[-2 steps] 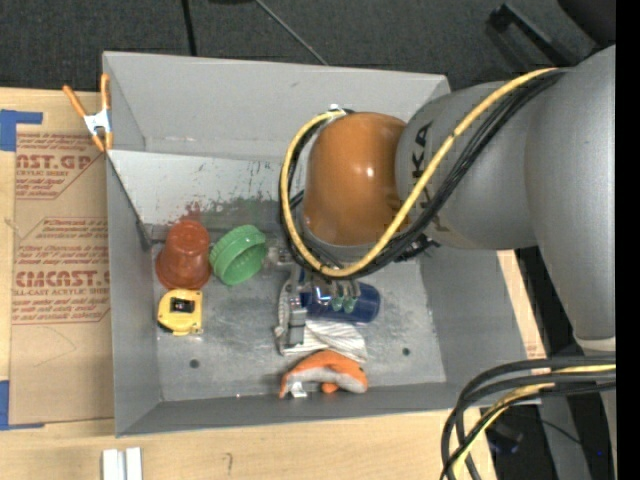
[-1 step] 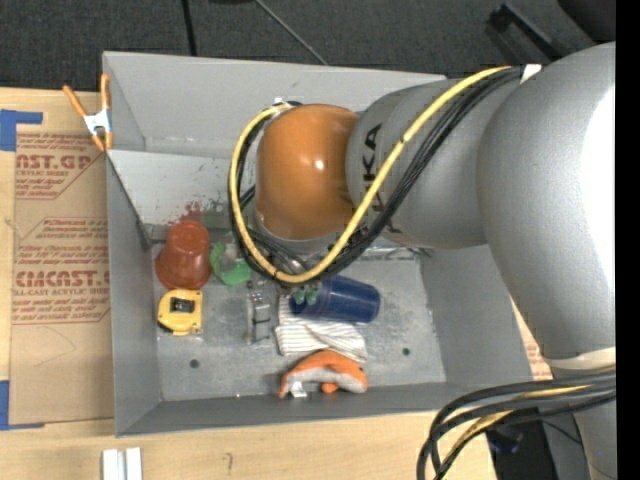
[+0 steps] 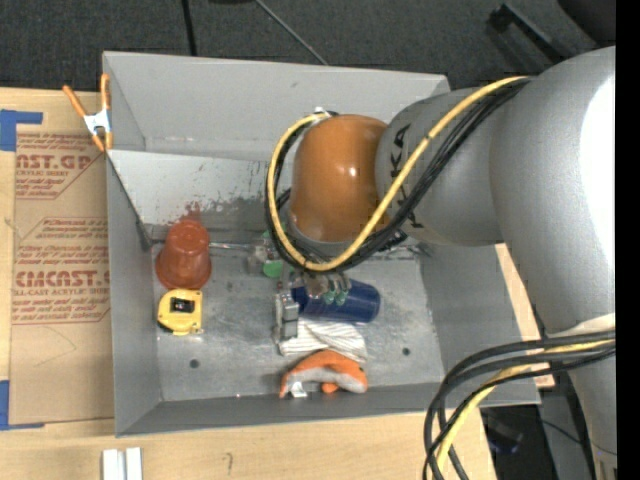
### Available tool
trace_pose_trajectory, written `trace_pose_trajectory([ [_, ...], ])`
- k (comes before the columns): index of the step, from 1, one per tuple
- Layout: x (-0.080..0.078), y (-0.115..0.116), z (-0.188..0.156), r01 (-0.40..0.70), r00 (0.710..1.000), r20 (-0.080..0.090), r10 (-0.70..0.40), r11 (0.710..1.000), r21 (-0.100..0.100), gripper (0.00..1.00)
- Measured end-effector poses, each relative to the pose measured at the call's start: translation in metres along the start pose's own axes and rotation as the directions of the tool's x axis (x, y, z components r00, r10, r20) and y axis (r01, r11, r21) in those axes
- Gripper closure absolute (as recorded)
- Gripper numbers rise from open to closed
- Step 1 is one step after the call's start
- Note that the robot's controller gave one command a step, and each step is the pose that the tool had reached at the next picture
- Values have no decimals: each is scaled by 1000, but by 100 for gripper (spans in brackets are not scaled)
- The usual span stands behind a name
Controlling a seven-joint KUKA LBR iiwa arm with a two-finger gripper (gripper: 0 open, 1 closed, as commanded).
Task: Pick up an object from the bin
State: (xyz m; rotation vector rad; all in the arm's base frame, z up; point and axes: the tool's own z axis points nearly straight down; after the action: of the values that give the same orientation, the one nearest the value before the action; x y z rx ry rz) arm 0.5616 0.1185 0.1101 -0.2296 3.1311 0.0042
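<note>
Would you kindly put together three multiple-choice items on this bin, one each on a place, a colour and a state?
1. Where is the yellow tape measure? A. Beside the orange cup, at the left. B. In the far-right corner. C. In mid-air.
2. What colour is the cylinder beside the white cloth? A. Pink. B. Blue. C. Black.
3. How is the orange-and-white thing? A. Lifted clear. B. Lying on the bin floor. C. Hanging over the rim.
Key: 1A, it sits next to the cup; 2B, its body is blue; 3B, it rests by the near wall.

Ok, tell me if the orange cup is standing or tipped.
Standing, it seems: the orange cup shows a round end upward, next to the yellow tape measure.
</note>
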Motion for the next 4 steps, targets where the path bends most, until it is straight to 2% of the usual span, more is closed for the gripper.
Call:
trace_pose_trajectory([
  [1,-20,118,42,221,975,-3,-221,975,2,100],
  [3,-19,116,37,217,976,-7,-217,976,2,100],
  [4,-19,116,19,218,976,-9,-218,976,2,100],
])
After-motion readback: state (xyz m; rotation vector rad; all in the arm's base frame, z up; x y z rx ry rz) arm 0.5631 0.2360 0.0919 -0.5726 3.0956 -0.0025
